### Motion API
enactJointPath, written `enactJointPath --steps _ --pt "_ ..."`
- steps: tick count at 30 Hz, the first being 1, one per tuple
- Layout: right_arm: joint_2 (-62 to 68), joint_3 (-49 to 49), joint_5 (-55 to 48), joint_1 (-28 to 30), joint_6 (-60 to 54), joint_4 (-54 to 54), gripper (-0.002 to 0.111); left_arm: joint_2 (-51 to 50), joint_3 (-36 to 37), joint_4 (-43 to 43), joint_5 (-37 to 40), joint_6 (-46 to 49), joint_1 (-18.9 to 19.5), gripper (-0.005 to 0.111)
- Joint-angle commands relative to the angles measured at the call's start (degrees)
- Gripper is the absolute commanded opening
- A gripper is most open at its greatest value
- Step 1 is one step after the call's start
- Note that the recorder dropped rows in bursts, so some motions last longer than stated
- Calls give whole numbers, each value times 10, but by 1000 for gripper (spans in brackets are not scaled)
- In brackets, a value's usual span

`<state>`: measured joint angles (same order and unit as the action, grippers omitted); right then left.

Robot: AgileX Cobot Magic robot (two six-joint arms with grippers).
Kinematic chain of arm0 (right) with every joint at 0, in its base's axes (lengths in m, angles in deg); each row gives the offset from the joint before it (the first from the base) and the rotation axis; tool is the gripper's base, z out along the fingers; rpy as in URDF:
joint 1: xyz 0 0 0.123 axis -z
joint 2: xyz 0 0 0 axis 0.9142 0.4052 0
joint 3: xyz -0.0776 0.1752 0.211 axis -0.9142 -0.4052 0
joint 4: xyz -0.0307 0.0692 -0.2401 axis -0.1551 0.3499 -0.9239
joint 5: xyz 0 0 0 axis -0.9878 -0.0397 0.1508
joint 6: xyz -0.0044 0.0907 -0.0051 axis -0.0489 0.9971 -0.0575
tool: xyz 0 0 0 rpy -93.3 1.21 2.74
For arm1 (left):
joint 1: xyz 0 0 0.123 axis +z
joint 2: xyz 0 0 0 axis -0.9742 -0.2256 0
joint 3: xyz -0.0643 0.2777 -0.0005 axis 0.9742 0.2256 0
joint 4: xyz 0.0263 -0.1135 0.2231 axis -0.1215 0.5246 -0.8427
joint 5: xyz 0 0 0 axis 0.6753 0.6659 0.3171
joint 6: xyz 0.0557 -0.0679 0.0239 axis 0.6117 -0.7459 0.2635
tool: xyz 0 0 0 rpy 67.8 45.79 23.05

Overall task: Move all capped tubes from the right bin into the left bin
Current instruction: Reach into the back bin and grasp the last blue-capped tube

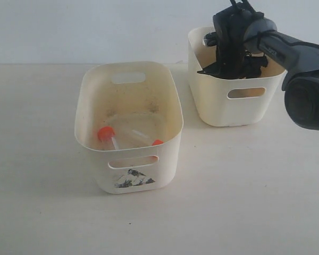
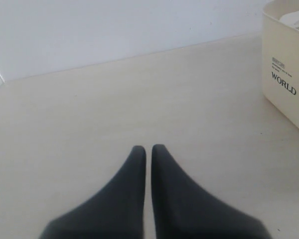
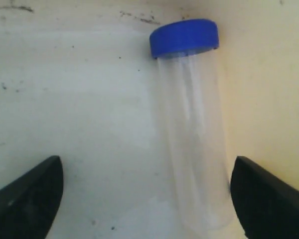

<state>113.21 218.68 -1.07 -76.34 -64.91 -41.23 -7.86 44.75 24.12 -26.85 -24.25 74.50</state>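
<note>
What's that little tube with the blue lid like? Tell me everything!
The blue-capped tube is a small, clear plastic tube. You can see right through it, and it looks empty. A round, bright blue screw cap closes one end. It lies on its side on the speckled cream floor of the right bin, close along one wall; whether it touches that wall is unclear. The right gripper hangs open over it with a dark finger on each side, neither touching the tube.

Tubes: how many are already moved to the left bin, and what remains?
Done: two orange-capped tubes lie in the left bin. In hand: the right gripper, open, straddles a blue-capped tube inside the right bin, not gripping yet. Left: that tube; the rest of that bin is hidden.
</note>
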Motion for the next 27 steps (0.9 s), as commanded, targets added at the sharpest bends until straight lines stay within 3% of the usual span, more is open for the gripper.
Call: enactJointPath --steps 1,7,11,16,20,24,27 --pt "29 -12 -31 12 15 16 81 0 -2 2 -2 -5 -1 4" --pt "29 -12 -31 12 31 15 49 0 -2 2 -2 -5 -1 4" --pt "29 -12 -31 12 31 11 55 0 -2 2 -2 -5 -1 4" --pt "29 -12 -31 12 31 11 72 0 -2 2 -2 -5 -1 4" --pt "29 -12 -31 12 38 17 68 0 -2 2 -2 -5 -1 4" --pt "29 -12 -31 12 44 38 41 0 -2 2 -2 -5 -1 4" --pt "28 -11 -31 12 43 49 0 0 -2 2 -2 -5 -1 4"
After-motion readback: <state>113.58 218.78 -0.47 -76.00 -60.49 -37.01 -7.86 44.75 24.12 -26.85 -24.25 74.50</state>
